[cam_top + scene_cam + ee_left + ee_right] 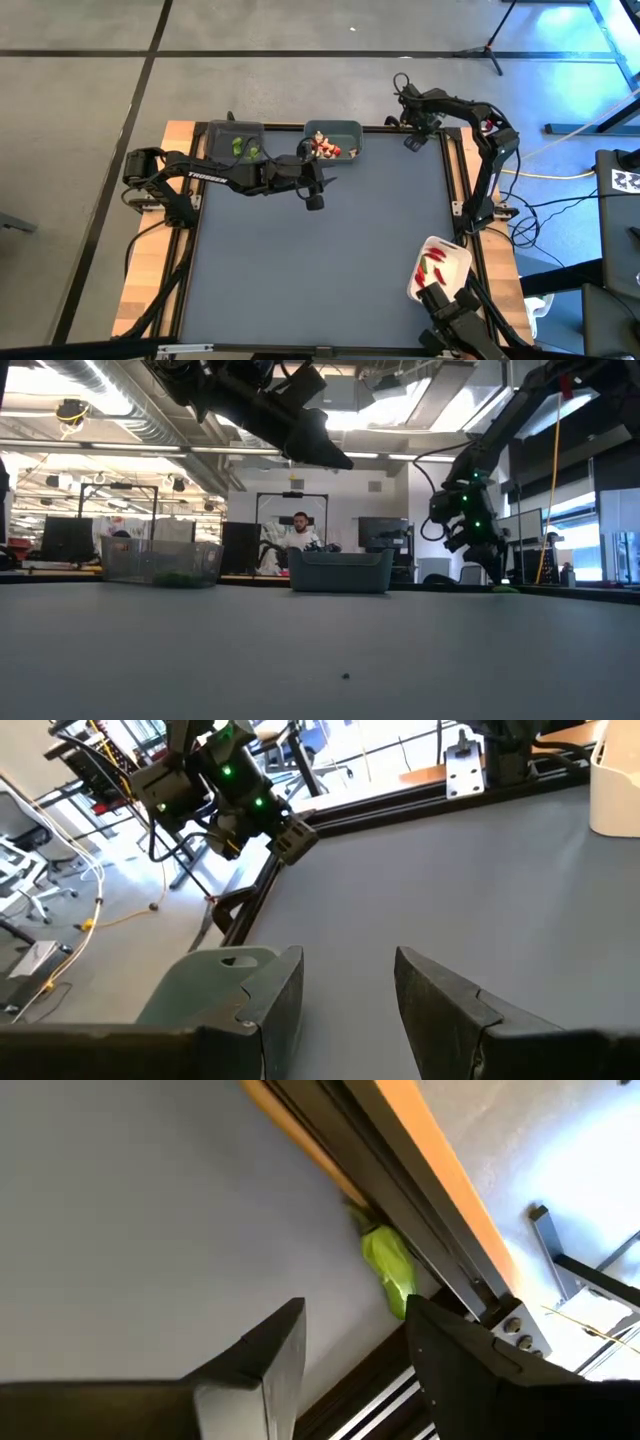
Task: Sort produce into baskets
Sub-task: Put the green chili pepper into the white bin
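Hovering wide at the desk's (320, 260) one o'clock corner, right pincer (350, 1345) faces what looks like green produce (388, 1267); left pincer (314, 196) wide at twelve.

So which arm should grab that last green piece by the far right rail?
Probably right. The right gripper hovers open over the green piece against the rail. The left gripper, open and empty, hangs near the teal bin.

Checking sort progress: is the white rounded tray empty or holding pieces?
Holding pieces. The high view shows red and green bits inside the white rounded tray.
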